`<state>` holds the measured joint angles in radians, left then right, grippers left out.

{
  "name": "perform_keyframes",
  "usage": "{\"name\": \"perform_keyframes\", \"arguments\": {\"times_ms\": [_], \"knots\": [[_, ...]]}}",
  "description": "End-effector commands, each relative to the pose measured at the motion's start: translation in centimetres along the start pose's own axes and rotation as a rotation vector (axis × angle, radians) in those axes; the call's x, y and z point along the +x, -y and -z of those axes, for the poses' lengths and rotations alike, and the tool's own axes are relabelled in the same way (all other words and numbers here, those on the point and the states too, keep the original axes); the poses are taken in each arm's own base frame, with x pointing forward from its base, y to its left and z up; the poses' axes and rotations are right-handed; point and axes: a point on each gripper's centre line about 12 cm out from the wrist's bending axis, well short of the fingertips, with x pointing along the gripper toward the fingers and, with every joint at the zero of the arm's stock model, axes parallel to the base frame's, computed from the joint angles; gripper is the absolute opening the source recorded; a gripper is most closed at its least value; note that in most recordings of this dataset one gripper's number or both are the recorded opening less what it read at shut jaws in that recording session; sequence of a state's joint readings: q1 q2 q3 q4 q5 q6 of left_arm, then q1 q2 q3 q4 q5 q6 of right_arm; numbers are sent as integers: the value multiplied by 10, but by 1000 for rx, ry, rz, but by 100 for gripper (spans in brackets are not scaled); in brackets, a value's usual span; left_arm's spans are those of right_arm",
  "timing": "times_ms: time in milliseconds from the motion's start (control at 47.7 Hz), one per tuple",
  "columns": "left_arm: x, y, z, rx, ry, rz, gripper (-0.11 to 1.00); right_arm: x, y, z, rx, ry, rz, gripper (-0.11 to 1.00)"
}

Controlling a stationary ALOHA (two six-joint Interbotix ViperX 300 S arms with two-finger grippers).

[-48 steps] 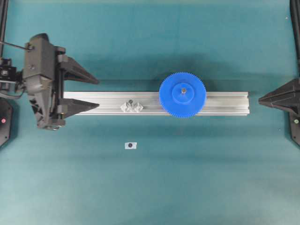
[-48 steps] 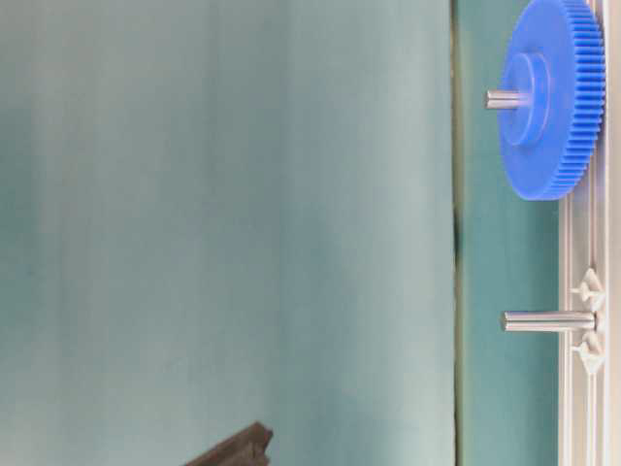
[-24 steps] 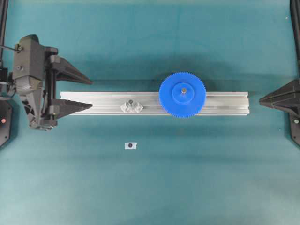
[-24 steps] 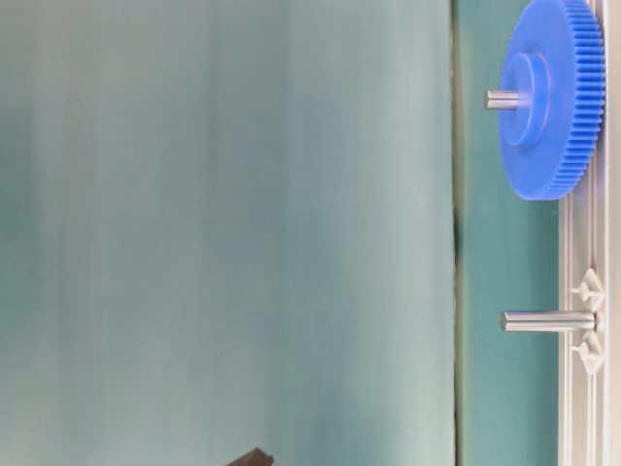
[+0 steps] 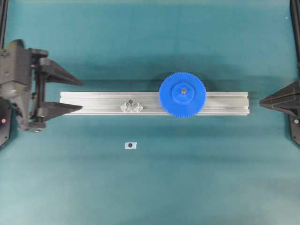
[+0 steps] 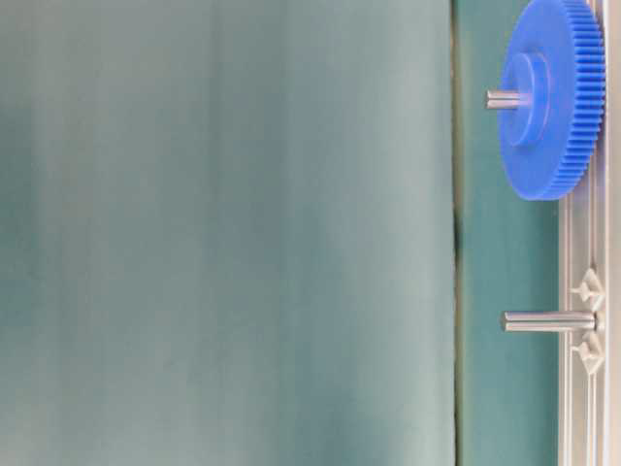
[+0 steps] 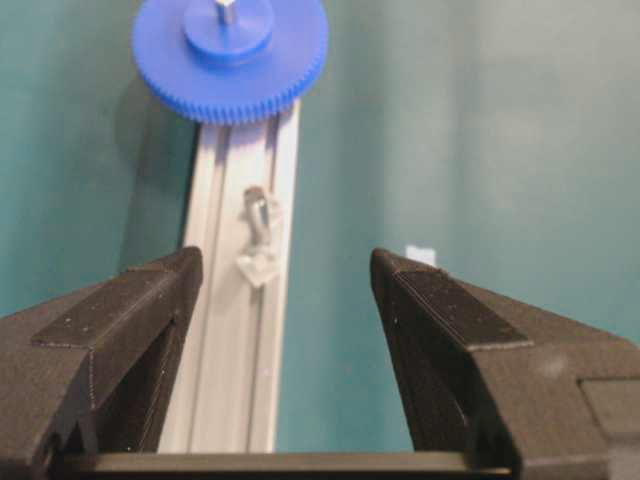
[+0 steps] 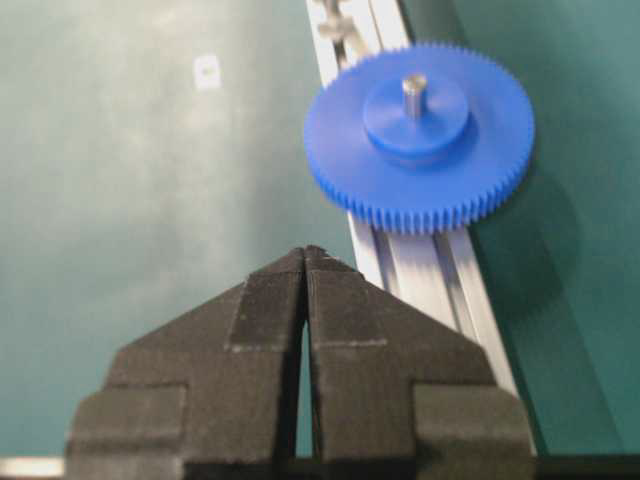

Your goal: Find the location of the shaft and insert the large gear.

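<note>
The large gear point(image 5: 182, 94) lies flat on the aluminium rail point(image 5: 225, 104), right of its middle, with a metal peg tip poking up through its hub point(image 6: 503, 98). Left of it, the shaft point(image 5: 131, 105) stands bare on the rail between two translucent brackets, seen too as the shaft point(image 6: 546, 320) in the table-level view and the shaft point(image 7: 257, 212) in the left wrist view. My left gripper point(image 5: 80, 96) is open and empty at the rail's left end, one finger over the rail. My right gripper point(image 5: 260, 100) is shut and empty, just off the rail's right end, short of the gear point(image 8: 420, 135).
A small white square tag with a dark dot point(image 5: 130, 145) lies on the teal mat in front of the rail, apart from everything. Black arm frames stand at the far left and right edges of the overhead view.
My left gripper has drawn back to the left along the rail, still open, and has left the table-level view. Gear, shaft and right gripper have not moved.
</note>
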<state>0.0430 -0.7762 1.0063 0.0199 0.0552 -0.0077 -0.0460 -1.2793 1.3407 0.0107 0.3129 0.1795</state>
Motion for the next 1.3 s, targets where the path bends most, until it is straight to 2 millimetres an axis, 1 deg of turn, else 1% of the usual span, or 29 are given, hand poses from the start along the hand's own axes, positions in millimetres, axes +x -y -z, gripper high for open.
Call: {"name": "perform_keyframes", "arguments": {"times_ms": [0,209,356,503,566,712,901,1089,1173,1278], "knots": [[-14,1,0,10,77,4,70,1,0,-2,1,50,-7,3],[-51,1,21,1,192,4,70,4,2,7,-1,163,-27,3],[-66,1,31,4,230,3,70,5,3,12,-2,209,-35,3],[-67,1,44,7,183,2,70,7,5,21,-5,198,-32,3],[-66,1,50,-9,167,2,70,9,6,29,-16,179,-28,3],[-68,1,54,-7,209,3,71,10,9,41,-31,155,-22,3],[-70,2,83,-21,224,6,71,12,11,57,-56,123,-16,3],[-70,2,105,-21,235,8,71,12,12,60,-58,140,-20,3],[-68,2,115,-21,210,8,71,12,12,60,-56,150,-22,3],[-67,3,133,-21,161,8,71,12,12,60,-56,150,-22,3]]}}
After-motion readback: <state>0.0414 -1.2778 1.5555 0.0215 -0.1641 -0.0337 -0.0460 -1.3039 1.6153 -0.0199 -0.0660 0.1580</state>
